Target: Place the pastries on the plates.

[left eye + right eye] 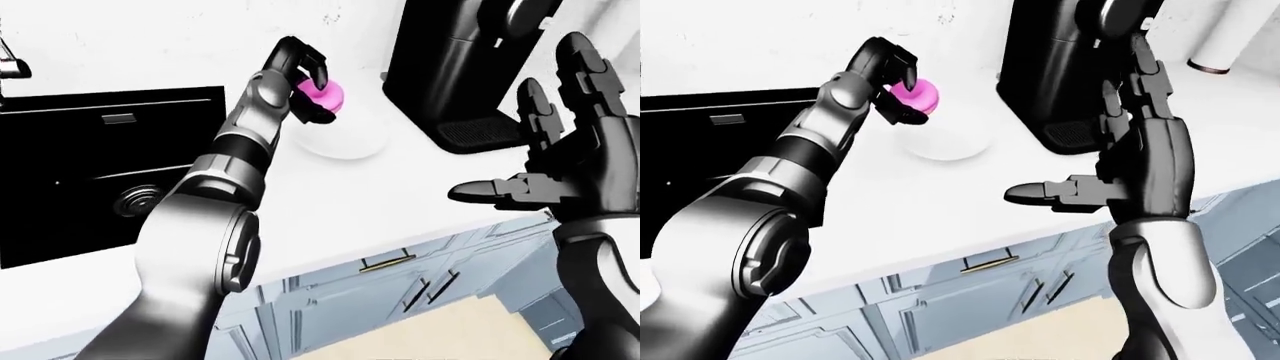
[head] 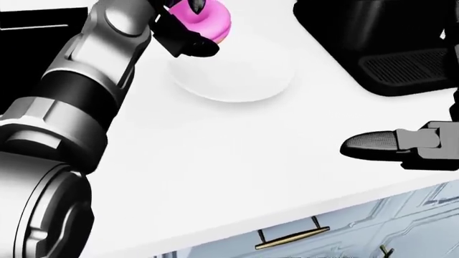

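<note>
Pastry (image 2: 204, 19), pink, gripped in left hand (image 1: 305, 79), hangs over near-left rim of white plate (image 2: 233, 80) on bench (image 2: 237, 161). Looks light, soft, crushable; hold sides gently. Right hand (image 1: 560, 161) empty, fingers spread, right of plate.

The counter (image 2: 237, 156) looked smooth, matt white. The plate (image 2: 233, 80) was equally plain white. The doughnut (image 2: 204, 21) had glossy pink icing. The coffee machine (image 1: 460, 67) seemed glossy black plastic, and the drawer handle (image 2: 292, 236) brassy metal.
</note>
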